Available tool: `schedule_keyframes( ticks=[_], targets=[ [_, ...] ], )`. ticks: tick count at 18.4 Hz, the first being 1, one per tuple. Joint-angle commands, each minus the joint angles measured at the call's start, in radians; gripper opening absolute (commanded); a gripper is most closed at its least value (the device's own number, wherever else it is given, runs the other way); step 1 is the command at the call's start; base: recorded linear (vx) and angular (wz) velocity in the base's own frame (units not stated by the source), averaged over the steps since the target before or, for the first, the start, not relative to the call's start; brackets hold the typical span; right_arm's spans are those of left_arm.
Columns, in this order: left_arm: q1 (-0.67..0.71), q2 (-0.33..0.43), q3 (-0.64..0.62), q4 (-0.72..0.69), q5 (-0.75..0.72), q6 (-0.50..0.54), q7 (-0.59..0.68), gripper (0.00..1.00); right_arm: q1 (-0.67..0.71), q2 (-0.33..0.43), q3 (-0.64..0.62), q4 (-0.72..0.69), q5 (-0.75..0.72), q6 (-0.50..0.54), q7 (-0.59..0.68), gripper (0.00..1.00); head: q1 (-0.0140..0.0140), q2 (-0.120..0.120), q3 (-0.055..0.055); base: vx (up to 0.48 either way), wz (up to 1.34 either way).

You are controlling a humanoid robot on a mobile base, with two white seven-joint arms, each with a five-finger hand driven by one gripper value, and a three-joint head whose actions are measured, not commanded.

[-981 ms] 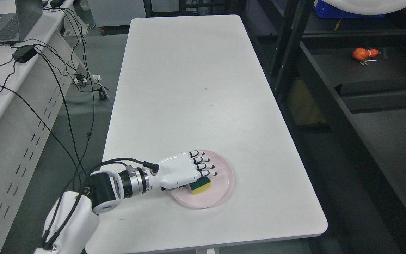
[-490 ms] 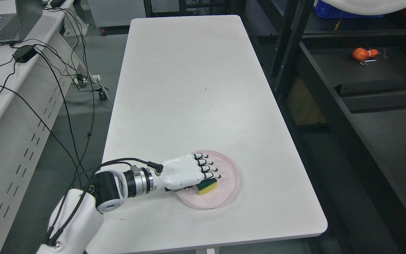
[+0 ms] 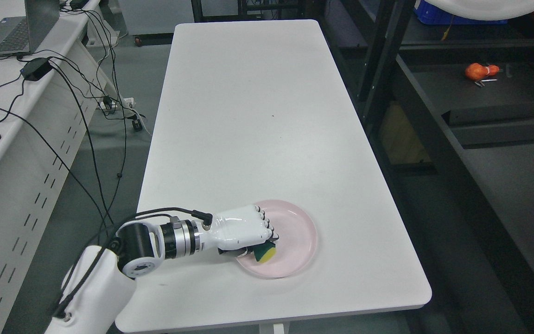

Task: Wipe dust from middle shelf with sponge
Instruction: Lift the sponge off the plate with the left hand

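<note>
Near the table's (image 3: 267, 116) front edge, the left hand (image 3: 244, 229) is curling its fingers around the sponge (image 3: 265, 253), which is sitting on the pink plate (image 3: 299, 232). The shallow-looking grip is risking a slip, or dragging the plate. Farther right, the dark shelf (image 3: 480, 106) is waiting. No writing is legible.

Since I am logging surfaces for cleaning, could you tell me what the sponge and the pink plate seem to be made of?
Yellow-and-green sponge: soft foam with a darker scouring layer, judging by the matt two-tone block. Round pink plate: smooth, faintly glossy, plastic or glazed ceramic; I cannot tell which.
</note>
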Motion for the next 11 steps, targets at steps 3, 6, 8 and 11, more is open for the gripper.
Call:
schedule_keyframes(
  ticks=[3,6,8,11],
  targets=[
    [-0.056,0.015,0.144,-0.054,0.182,0.001,-0.002,0.0,0.0,-0.017,0.0,-0.017,0.0,0.073,-0.005,1.0,0.0,0.0,0.0,-0.012,0.0],
    [-0.065,0.033,0.212,-0.094,0.213,0.001,-0.002,0.0,0.0,-0.017,0.0,-0.017,0.0,0.073,-0.005,1.0,0.0,0.0,0.0,-0.023,0.01],
    [-0.053,0.041,0.238,-0.109,0.22,0.001,-0.002,0.0,0.0,-0.017,0.0,-0.017,0.0,0.073,-0.006,1.0,0.0,0.0,0.0,-0.038,0.02],
    [-0.047,0.038,0.278,-0.114,0.231,0.001,-0.002,0.0,0.0,-0.017,0.0,-0.017,0.0,0.073,-0.006,1.0,0.0,0.0,0.0,-0.062,0.04]
  ],
)
